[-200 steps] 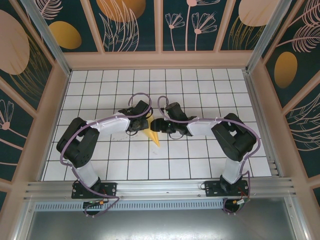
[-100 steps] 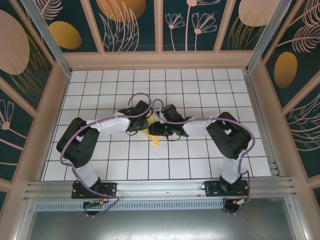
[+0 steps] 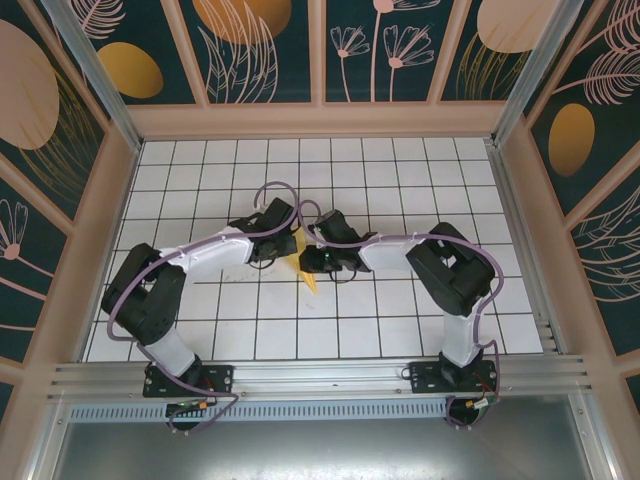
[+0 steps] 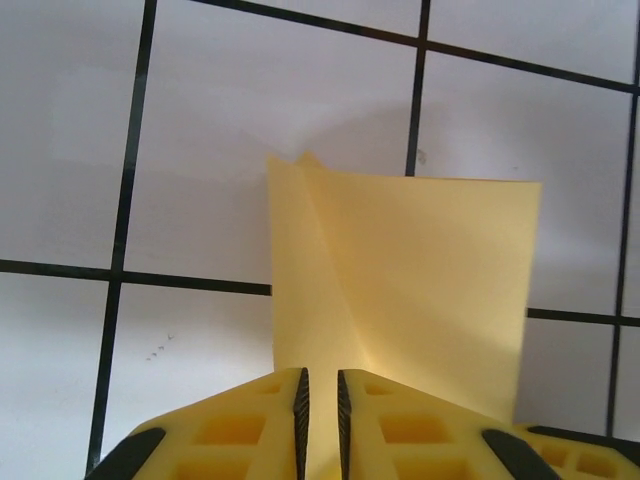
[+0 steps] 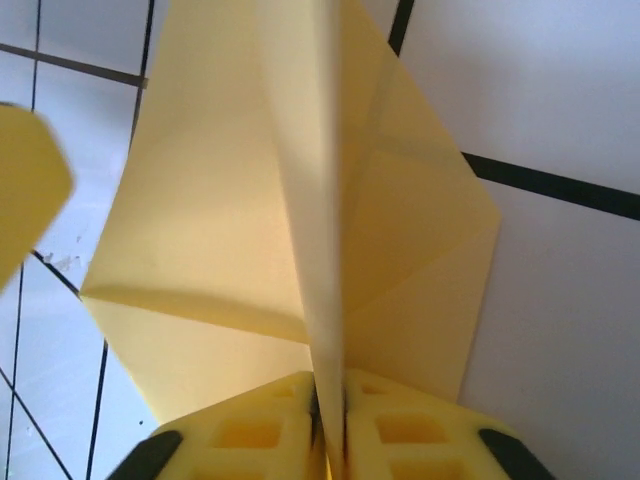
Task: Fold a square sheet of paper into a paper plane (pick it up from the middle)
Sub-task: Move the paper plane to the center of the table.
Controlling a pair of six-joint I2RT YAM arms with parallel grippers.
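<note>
Ideally, crease is aligned before pressing: paper plane (image 5: 230, 200) clamped by right gripper (image 5: 328, 398), not pinched by left gripper (image 4: 320, 388).

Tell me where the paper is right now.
In the top view the paper is over the middle of the table, between the left tool and right tool; only the right wrist view shows it pinched by that tool.
</note>
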